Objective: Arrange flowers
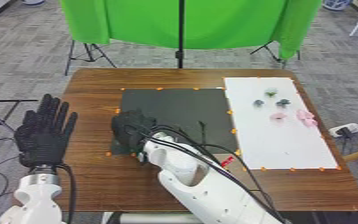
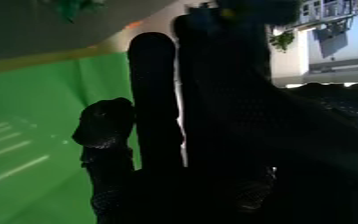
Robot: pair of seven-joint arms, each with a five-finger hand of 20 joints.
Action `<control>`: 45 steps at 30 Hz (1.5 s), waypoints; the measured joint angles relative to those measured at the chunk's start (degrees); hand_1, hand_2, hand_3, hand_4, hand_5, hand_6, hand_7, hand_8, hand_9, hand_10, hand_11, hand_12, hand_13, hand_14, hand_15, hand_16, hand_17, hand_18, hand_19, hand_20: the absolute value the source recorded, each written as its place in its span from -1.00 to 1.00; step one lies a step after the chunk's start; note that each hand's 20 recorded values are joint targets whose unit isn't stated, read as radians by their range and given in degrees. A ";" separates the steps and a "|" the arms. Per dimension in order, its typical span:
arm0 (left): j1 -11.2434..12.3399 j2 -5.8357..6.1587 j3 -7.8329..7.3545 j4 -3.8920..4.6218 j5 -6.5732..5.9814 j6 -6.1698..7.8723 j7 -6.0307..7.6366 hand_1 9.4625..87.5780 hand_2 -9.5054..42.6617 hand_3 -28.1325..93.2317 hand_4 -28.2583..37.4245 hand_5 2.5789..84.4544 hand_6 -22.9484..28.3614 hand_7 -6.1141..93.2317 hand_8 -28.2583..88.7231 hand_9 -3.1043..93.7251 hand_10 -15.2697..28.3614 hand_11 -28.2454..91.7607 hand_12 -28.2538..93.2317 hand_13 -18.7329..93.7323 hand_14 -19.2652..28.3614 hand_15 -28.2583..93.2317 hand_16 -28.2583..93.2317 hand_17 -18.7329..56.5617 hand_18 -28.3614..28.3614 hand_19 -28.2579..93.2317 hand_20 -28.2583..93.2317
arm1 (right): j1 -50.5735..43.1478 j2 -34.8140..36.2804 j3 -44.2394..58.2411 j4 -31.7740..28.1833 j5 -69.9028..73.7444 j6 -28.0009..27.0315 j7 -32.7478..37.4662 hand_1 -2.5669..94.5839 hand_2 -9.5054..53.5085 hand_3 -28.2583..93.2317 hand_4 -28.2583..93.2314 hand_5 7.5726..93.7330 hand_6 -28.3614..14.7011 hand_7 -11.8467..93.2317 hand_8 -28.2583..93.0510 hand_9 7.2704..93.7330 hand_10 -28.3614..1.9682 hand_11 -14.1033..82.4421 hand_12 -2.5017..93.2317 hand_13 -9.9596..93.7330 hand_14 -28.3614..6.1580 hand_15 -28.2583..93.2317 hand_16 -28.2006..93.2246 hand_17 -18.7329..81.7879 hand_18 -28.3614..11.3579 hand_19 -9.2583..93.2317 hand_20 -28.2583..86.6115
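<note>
Over the left part of the black mat (image 1: 171, 100) is my right hand (image 1: 133, 125) in the head view; in the right wrist view the dark glove of my right hand (image 2: 229, 115) has green leaves (image 2: 284, 40) close beside it and other leaves (image 2: 71, 7) farther off. Whether it holds a stem, I cannot tell. A thin green stem (image 1: 202, 130) shows just right of the right forearm. At the table's left edge my left hand (image 1: 44, 130) is open, its fingers straight. The white board (image 1: 286, 145) bears a white flower (image 1: 271, 92), blue-grey flowers (image 1: 284, 102) and pink flowers (image 1: 307, 118).
Orange tabs edge the mat and board on the brown table (image 1: 95, 185). A small tan and red item (image 1: 225, 160) lies beside the right forearm, whose black cables loop over the mat. Behind the table stands a green cloth (image 1: 229, 25) with a black pole.
</note>
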 measured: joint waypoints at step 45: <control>4.92 -4.39 -4.44 -1.11 -1.71 -1.88 -0.44 -0.56 -0.11 0.71 -1.00 -0.11 0.24 -0.68 -0.68 -0.23 0.40 -0.25 -0.38 -0.20 0.47 -0.05 -0.63 -0.71 0.48 -0.05 -0.37 | -16.20 24.88 35.52 -27.17 14.08 -12.69 20.69 -0.28 -0.98 0.83 -0.97 -0.04 0.02 -0.53 -0.72 -0.23 -0.45 -0.48 -0.66 -0.20 -0.49 0.14 -0.33 -0.25 -0.81 0.70 0.28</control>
